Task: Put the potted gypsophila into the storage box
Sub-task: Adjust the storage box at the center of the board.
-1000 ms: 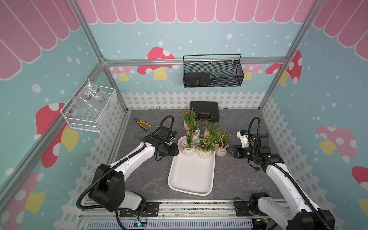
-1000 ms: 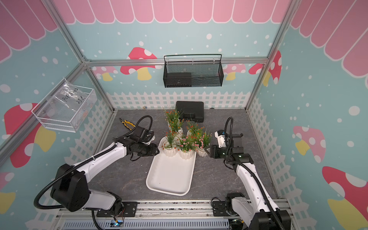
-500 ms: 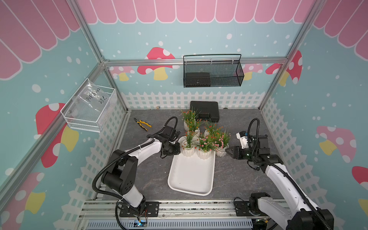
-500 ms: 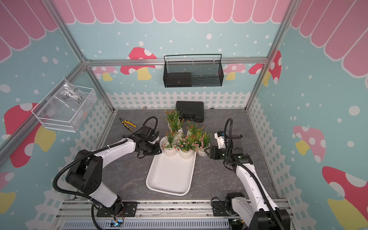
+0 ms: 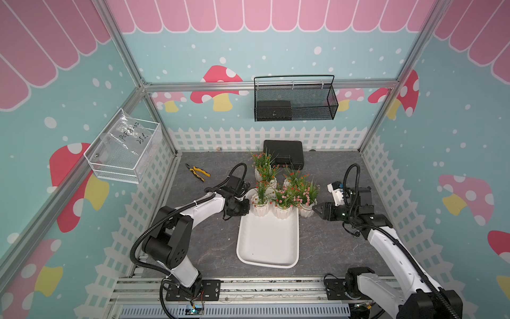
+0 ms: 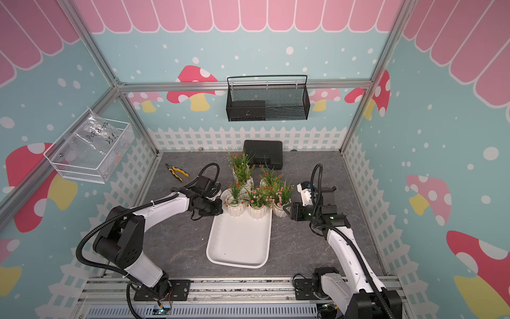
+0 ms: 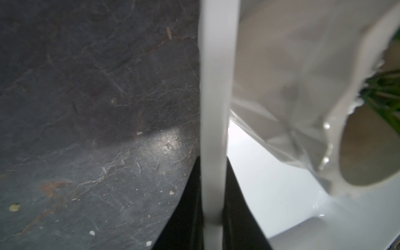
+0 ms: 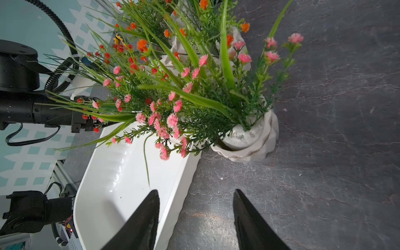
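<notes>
Left jaws: closed on the left rim of the storage box (image 5: 267,243), near its far left corner. The left wrist view shows the white rim (image 7: 216,86) pinched between the two black tips. Right jaws: open and empty, well above the surface (image 5: 331,248), facing the pink-flowered pot (image 5: 307,211), which stands just beside the far right corner of the box but outside it (image 8: 249,142). Two pots (image 5: 260,208) stand inside the box along its far end; the near part of the box is bare. Three other pots (image 5: 269,181) stand on the surface beyond the far end. Assessment: the task is about a third done, and the step in hand appears to be shifting the box by its rim while the right jaws wait. For the next pot, the jaws should go in low and straddle the ribbed white body, below the sprigs, since leaves caught in the grip will give a loose hold. The pot should be lifted clear of the raised rim before it crosses, then set down upright in the bare part, apart from the two pots already there. The left grip should hold firm until the box has been shifted.
</notes>
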Action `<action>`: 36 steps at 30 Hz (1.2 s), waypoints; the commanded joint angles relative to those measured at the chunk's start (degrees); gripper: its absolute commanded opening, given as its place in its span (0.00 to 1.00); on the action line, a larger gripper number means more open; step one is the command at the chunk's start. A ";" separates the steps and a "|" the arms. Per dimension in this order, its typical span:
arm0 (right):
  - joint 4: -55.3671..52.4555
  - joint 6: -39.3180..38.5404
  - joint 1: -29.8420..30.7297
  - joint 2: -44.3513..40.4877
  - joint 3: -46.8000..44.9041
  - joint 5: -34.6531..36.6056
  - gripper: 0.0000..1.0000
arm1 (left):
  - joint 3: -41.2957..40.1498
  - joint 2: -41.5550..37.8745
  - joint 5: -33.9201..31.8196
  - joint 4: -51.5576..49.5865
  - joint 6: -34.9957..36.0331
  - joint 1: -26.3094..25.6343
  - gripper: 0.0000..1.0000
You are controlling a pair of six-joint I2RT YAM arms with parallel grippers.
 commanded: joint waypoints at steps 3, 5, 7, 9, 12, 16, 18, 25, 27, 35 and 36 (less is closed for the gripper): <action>0.79 -0.57 -0.18 0.72 0.26 -0.06 0.57 | -4.69 -6.93 -1.73 -0.31 -3.44 3.88 0.02; 0.97 -0.57 -0.19 0.95 0.36 0.15 0.57 | -6.55 -9.55 -2.52 -0.41 -3.97 5.00 0.01; 1.42 -0.35 -0.17 1.28 0.37 0.12 0.58 | -8.12 -11.74 -3.07 -0.47 -4.73 6.43 0.00; 1.91 -0.30 -0.17 1.93 0.44 -0.12 0.58 | -9.42 -13.45 -3.18 -0.79 -5.29 7.93 0.00; 2.13 -0.65 -0.17 2.48 0.55 0.02 0.58 | -10.52 -14.98 -6.03 -2.29 -6.38 9.18 0.00; 2.38 -0.74 -0.17 2.31 0.47 0.96 0.59 | -10.99 -16.50 -10.68 -4.24 -9.44 10.22 0.00; 2.50 -0.92 -0.18 2.40 0.37 0.80 0.60 | -11.50 -17.42 -12.78 -4.02 -10.99 10.44 0.00; 2.30 -0.13 -0.18 2.40 0.37 2.15 0.60 | -12.68 -18.79 -15.14 -3.46 -13.62 10.89 0.00; 2.06 0.18 -0.25 2.24 0.46 2.84 0.60 | -13.79 -19.32 -15.38 -2.24 -15.05 10.92 0.00; 2.05 2.03 -0.67 1.75 0.29 3.65 0.62 | -17.32 -18.95 -15.08 3.21 -18.11 11.00 0.00; 2.05 2.23 -0.91 1.49 0.12 3.29 0.62 | -17.42 -18.82 -14.75 3.64 -18.26 11.00 0.00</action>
